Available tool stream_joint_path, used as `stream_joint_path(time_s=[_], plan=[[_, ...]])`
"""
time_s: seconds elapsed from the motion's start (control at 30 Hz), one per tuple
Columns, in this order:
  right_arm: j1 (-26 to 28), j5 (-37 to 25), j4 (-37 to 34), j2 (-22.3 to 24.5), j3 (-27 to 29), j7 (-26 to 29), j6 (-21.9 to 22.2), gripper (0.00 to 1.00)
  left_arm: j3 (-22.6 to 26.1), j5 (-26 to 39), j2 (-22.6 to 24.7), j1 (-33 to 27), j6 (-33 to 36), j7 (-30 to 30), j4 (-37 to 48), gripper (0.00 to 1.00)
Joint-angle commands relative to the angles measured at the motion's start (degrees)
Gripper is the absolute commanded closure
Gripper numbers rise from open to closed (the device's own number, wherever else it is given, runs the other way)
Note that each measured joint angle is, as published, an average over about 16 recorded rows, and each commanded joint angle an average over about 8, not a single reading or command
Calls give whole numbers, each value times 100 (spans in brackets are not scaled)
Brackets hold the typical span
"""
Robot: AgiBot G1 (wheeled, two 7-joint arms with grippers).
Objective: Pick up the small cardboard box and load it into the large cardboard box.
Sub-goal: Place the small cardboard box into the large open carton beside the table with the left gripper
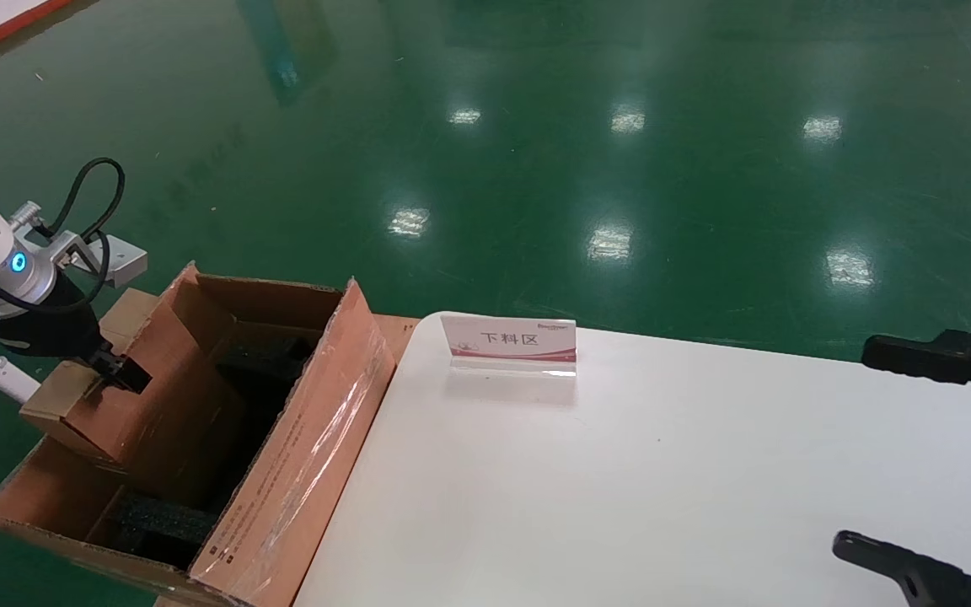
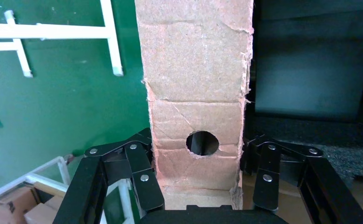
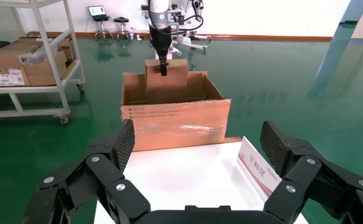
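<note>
Head view: the sign at the bench's far edge reads 下料区. The left gripper clamps the small cardboard box over the large cardboard box. Left wrist view: plain brown, one round hole. Right wrist view: right gripper spread wide over the bench.

Left tool clamped around its load at far left; right tool spread wide, parked.
</note>
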Motion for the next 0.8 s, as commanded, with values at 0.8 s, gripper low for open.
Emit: stream_joint_path(time_s=[0.8], plan=[[2, 5, 0, 3, -8, -4, 3, 0, 157, 267, 169, 540, -402, -517, -104, 100]])
